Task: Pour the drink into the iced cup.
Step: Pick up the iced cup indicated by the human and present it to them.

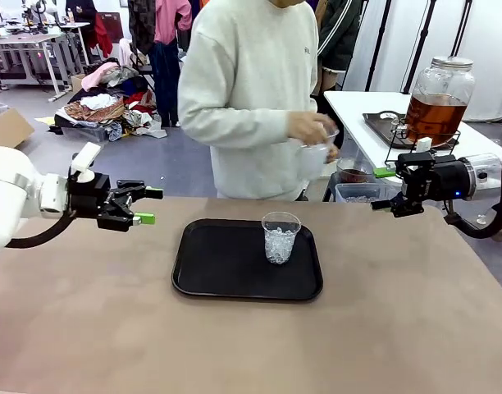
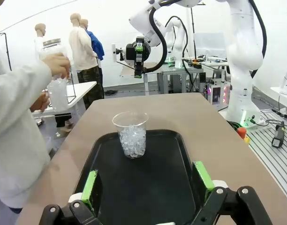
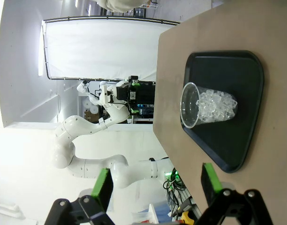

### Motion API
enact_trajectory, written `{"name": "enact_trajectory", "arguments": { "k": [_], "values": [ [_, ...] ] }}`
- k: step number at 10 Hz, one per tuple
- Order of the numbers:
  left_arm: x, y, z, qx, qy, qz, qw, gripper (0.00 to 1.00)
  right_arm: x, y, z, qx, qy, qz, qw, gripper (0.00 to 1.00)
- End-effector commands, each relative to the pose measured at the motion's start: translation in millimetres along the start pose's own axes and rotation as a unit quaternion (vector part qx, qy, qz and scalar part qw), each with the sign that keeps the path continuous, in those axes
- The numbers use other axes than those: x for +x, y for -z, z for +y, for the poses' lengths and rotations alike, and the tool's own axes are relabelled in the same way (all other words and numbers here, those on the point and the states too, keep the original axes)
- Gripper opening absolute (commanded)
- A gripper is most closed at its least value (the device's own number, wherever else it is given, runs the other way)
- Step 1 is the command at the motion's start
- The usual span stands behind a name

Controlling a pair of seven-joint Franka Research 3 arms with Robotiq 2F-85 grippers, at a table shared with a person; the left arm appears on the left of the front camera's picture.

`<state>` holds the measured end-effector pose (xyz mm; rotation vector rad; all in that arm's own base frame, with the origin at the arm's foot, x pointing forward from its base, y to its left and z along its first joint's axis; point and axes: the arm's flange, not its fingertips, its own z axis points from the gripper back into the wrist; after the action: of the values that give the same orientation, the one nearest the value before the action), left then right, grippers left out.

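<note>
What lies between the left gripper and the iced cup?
Between left gripper and iced cup: only bare table, then bare black tray, in the front view.

Person point(image 1: 251, 98) beyond the tray point(image 1: 202, 275), head cut off by the top edge, contents of the held clear cup point(image 1: 315, 156) too unclear to tell, drink jar point(image 1: 438, 94) right of the tray, base partly hidden behind the right gripper point(image 1: 382, 189)

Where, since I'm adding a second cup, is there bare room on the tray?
The black tray is bare left of the iced cup, up to its left rim, and along its near rim. Only the far right part holds the cup.
</note>
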<state>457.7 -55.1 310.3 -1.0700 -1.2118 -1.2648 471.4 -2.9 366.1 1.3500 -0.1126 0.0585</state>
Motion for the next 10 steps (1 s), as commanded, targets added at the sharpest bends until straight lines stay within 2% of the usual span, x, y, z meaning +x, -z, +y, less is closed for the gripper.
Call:
{"name": "enact_trajectory", "arguments": {
  "k": [1, 10],
  "values": [
    [0.9, 2.8, 0.3, -0.003, 0.004, 0.0, 1.0, 1.0, -0.5, -0.4, 1.3, 0.0, -0.001, -0.002, 1.0, 1.0],
    [0.9, 2.8, 0.3, -0.003, 0.004, 0.0, 1.0, 1.0, -0.5, -0.4, 1.3, 0.0, -0.001, -0.002, 1.0, 1.0]
  ]
}}
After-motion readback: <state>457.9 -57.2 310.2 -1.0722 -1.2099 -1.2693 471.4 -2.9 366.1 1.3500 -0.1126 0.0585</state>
